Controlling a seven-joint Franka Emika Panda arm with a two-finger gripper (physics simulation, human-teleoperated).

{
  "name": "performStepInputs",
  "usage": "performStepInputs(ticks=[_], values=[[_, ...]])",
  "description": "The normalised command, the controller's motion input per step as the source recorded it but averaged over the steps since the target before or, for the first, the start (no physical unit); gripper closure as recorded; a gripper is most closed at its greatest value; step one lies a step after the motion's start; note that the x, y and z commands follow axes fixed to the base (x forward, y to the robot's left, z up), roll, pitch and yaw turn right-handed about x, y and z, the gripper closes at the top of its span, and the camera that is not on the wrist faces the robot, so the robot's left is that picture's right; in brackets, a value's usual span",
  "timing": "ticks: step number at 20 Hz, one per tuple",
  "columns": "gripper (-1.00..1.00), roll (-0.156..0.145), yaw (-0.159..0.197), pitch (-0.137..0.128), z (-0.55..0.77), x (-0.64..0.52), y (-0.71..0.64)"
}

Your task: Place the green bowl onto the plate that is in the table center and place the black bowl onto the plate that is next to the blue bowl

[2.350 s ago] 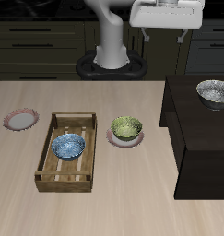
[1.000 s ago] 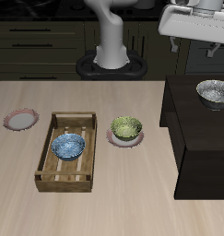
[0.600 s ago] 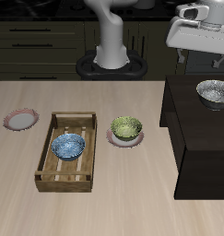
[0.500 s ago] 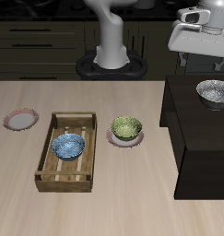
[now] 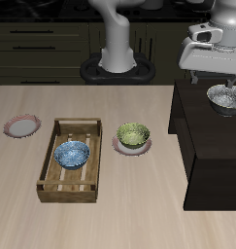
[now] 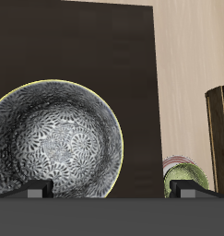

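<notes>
The hand [image 5: 223, 90] has dropped lower and now hangs directly above the black bowl [image 6: 57, 140], which sits on the dark cabinet block [image 6: 76, 41]. Its fingers [image 6: 38, 191] are spread wide, holding nothing. Well away from the hand, the green bowl [image 5: 133, 133] rests on a plate [image 5: 132, 146] on the tabletop [image 5: 139, 204]; the hand partly hides the black bowl in the exterior view.

You get flat, even, glare-free light on the table [image 5: 110, 219], sharp renders, only faint shadows beside the dim cabinet [image 5: 212, 146].
</notes>
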Motion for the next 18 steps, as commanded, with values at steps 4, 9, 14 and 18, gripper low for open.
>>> performStepInputs(ticks=[4, 9, 14, 18], values=[[-1.0, 0.042, -0.003, 0.025, -0.31, -0.03, 0.07], [-1.0, 0.002, -0.003, 0.045, -0.36, -0.01, -0.06], [-1.0, 0.018, -0.011, 0.024, -0.31, -0.06, -0.13], [1.0, 0.022, -0.014, 0.023, -0.22, -0.12, -0.09]])
